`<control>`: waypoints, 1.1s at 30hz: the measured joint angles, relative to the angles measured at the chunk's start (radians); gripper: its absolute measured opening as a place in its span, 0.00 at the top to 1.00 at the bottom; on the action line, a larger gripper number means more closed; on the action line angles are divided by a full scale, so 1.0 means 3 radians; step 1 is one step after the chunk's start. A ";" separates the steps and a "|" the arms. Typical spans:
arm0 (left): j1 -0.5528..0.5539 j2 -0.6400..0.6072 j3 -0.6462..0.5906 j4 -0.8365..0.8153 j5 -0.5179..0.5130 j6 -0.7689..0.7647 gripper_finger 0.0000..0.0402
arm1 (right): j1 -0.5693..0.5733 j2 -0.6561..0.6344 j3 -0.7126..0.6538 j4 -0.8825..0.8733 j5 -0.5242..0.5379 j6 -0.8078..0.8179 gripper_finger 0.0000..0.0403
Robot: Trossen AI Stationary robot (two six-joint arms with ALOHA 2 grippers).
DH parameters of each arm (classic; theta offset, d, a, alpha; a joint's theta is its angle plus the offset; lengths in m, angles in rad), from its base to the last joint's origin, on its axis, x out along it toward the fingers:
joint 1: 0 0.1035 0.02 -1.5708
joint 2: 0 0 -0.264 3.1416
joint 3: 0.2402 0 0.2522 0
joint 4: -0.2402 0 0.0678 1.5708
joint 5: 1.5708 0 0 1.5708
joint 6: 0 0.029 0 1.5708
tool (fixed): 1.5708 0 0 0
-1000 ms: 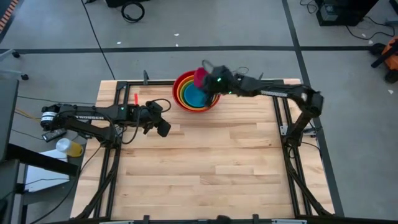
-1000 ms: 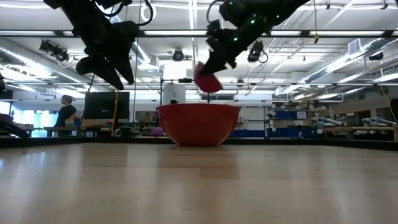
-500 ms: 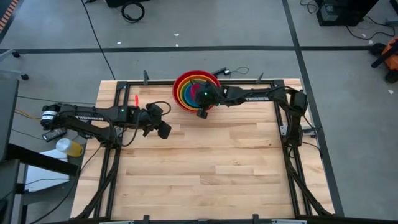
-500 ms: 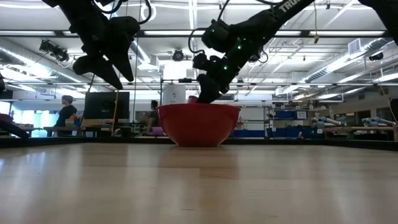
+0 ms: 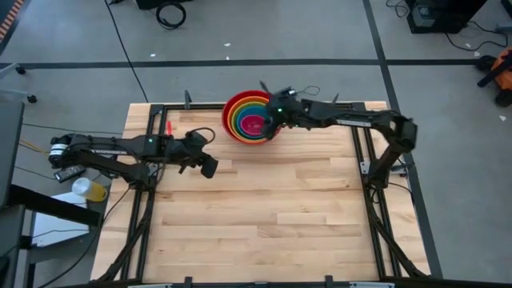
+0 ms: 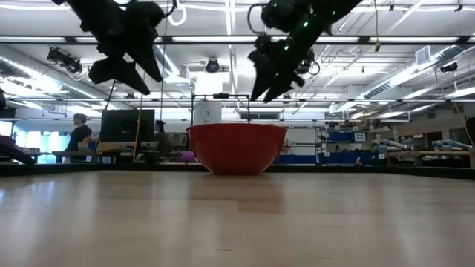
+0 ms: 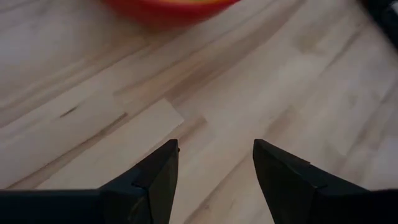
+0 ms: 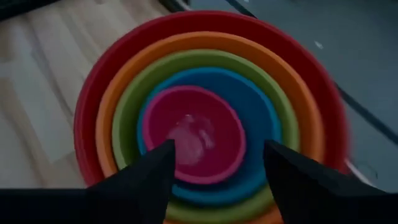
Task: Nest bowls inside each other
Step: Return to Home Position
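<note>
Five bowls stand nested at the table's far middle: red (image 5: 230, 112) outermost, then orange, lime green and blue, with the pink bowl (image 8: 193, 134) innermost, resting on its base in the blue one (image 8: 261, 124). My right gripper (image 8: 217, 149) hangs open above the stack, touching nothing. In the low view only the red bowl (image 6: 237, 148) shows, with my right gripper (image 6: 265, 93) above it. My left gripper (image 5: 206, 164) waits open above bare wood left of the bowls (image 7: 216, 146).
The near half of the wooden table (image 5: 272, 216) is free room. A small red item (image 5: 172, 128) lies near the table's far left. A yellow object (image 5: 90, 190) sits off the table's left edge. A person (image 6: 78, 133) stands far behind in the room.
My right gripper has come down into the stack with the pink bowl, opened and let it go, then risen back above the stack. The pink bowl, held tilted above the stack before, now sits in the blue bowl.
</note>
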 joint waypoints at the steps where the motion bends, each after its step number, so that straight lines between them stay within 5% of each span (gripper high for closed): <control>1: 0.0000 -0.0043 0.0000 0.0007 0.0001 0.0016 0.48 | 0.0000 -0.0077 -0.0001 -0.0108 0.0041 0.0095 0.38; 7: 0.0001 -0.0358 0.0000 0.0137 -0.0050 0.0180 0.48 | 0.0105 -0.0625 -0.0003 -0.0492 -0.0118 0.0815 0.39; 11: -0.0051 -0.0688 0.0001 0.1251 0.0038 0.0622 0.50 | 0.0328 -0.1081 -0.0006 0.0055 -0.0508 0.1184 0.41; 14: -0.0064 -0.0882 0.0004 0.2083 0.0048 0.1134 0.55 | 0.0568 -0.1393 0.0001 0.0373 -0.0464 0.1023 0.44; 18: -0.0062 -0.1012 0.0004 0.2522 0.0049 0.1526 0.65 | 0.0871 -0.1672 0.0001 0.0397 -0.0331 0.0866 0.55; 25: -0.0330 -0.0953 -0.0015 0.2844 0.0465 0.2056 0.97 | 0.1461 -0.1785 -0.0001 0.0390 -0.0316 0.0618 0.96; 33: -0.0688 -0.0894 -0.0820 0.3567 0.0282 0.2050 0.99 | 0.2018 -0.1681 -0.0421 0.0830 0.0082 0.0307 0.98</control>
